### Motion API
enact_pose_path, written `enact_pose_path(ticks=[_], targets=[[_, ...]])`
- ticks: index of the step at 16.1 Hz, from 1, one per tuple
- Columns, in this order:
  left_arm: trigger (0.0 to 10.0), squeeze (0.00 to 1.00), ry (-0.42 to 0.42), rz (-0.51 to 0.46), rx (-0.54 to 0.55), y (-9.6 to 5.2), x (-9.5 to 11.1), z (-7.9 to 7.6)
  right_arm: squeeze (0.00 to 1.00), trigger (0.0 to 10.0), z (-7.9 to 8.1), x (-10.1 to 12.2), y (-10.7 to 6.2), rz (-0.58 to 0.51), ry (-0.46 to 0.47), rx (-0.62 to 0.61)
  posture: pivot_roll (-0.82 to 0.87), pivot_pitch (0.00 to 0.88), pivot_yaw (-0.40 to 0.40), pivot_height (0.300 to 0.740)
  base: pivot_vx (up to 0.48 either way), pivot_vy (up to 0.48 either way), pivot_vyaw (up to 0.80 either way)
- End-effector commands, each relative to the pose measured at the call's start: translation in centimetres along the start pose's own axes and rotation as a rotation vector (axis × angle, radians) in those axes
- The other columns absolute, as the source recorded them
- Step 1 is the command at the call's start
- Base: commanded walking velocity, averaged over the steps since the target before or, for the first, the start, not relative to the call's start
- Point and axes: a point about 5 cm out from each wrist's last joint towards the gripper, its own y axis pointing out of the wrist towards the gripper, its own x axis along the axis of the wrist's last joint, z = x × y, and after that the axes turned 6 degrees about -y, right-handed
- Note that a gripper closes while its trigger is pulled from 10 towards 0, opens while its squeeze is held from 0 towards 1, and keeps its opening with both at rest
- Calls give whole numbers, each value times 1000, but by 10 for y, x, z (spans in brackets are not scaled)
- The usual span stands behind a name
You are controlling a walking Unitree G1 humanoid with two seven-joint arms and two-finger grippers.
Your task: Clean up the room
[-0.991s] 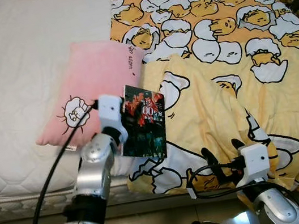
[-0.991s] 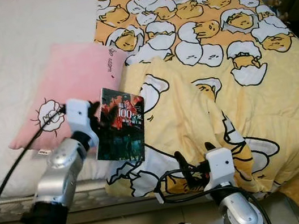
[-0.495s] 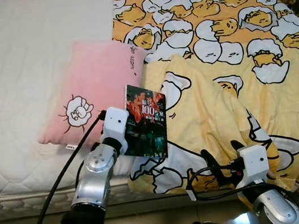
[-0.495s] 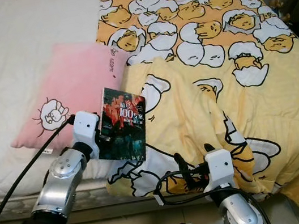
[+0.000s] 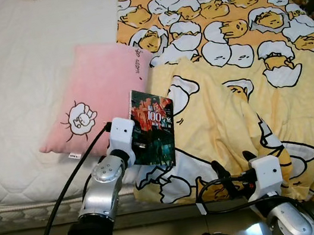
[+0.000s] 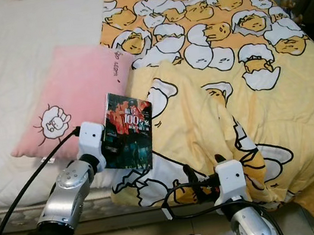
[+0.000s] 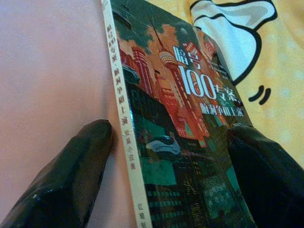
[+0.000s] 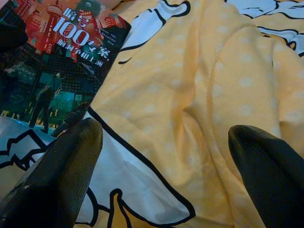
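A: Pink pillow [image 5: 101, 90] lies on the white bed [image 5: 10, 69], beside a yellow blanket [image 5: 241, 79] printed with egg cartoons. What is the robot holding?

B: Nothing yet: its left hand [image 7: 166, 156] is open around a dark book [image 5: 153, 128], lying near the bed's near edge where pillow meets blanket. The fingers are lost against the dark cover in the head views.

A: And the right hand [image 8: 156, 156]?

B: Low at the blanket's near edge, fingers spread wide and empty. The arm is cut off below.
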Motion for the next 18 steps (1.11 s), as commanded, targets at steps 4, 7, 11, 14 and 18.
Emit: enact_pose_path(ticks=[4,7,11,14,18], targets=[[10000,0,-147,135,31,4,-23,-2,0,10000,-1,-4,-4,31,-13,-3,-127,109,-12,740,0,0,0],[10000,0,-213,153,25,13,-21,-3,0,10000,0,-4,-4,34,-15,-3,-131,113,-12,740,0,0,0],[0,0,-286,156,27,22,-15,0,0,10000,-1,-4,-1,36,-14,-5,-131,123,-16,740,0,0,0],[0,0,-275,149,-13,29,-10,-4,0,10000,3,-4,-1,35,-13,-1,-143,130,-13,740,0,0,0],[0,0,-282,158,-141,32,-9,-18,0,10000,0,-4,-2,37,-13,-18,-151,136,-8,740,0,0,0]])
